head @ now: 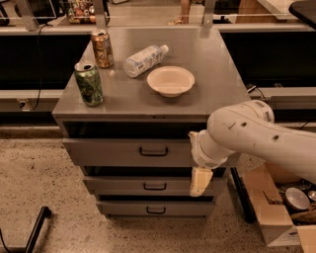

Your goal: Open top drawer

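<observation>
Two things are seen nearest on the speckled floor: a black pole (36,230) at lower left and an open cardboard box (267,210) at lower right, with a round metal object (296,197) seen inside it. Three grey drawers are stacked in the cabinet (224,99). The bottom drawer (123,208) and middle drawer (118,185) are narrower and shorter, each with a small dark handle.

The gripper (197,188) is hung pointing down in front of the middle drawer's right end, just below the top drawer's right end. It is fully open, and nothing is seen held in it. The white arm (256,141) is reached in from the right edge.

The top drawer (103,152) is located directly under the cabinet top, with a dark gap above it. Its handle (153,151) is centred on the front, left of the gripper and apart from it.

On the cabinet top, a green can (89,84) is stood upright near the front left. A cream bowl (171,80) is placed near the middle. A clear bottle (144,60) is laid on its side behind the bowl, and a gold can (102,49) is stood upright to the bottle's left. A counter (148,15) is seen behind the cabinet.
</observation>
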`<state>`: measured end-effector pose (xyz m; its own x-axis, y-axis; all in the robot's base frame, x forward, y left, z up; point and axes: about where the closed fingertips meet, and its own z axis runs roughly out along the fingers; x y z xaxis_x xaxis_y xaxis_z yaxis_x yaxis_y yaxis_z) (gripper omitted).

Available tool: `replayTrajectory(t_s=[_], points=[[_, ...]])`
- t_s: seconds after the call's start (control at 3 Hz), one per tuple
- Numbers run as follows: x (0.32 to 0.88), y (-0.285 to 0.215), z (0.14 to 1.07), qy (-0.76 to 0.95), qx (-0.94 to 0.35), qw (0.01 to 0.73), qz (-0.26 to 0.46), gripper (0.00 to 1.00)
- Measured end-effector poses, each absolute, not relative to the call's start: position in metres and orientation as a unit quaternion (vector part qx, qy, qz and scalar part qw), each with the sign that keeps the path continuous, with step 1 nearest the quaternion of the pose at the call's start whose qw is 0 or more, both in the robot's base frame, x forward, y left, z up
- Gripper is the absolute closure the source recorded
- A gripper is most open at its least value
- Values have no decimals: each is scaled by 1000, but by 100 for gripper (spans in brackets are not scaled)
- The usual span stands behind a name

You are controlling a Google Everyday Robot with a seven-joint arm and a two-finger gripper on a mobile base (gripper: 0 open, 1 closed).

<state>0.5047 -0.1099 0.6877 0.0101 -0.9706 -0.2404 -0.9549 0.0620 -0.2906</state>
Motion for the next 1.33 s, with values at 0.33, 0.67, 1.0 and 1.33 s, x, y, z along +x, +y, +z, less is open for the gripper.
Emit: replayTrajectory(t_s=[0.33, 0.67, 1.0, 1.33], points=[[526, -115, 670, 705, -683, 191, -29, 0], [541, -120, 657, 708, -680, 188, -32, 12], [542, -117, 653, 709, -682, 177, -31, 35], [528, -113, 659, 708, -687, 162, -27, 38]])
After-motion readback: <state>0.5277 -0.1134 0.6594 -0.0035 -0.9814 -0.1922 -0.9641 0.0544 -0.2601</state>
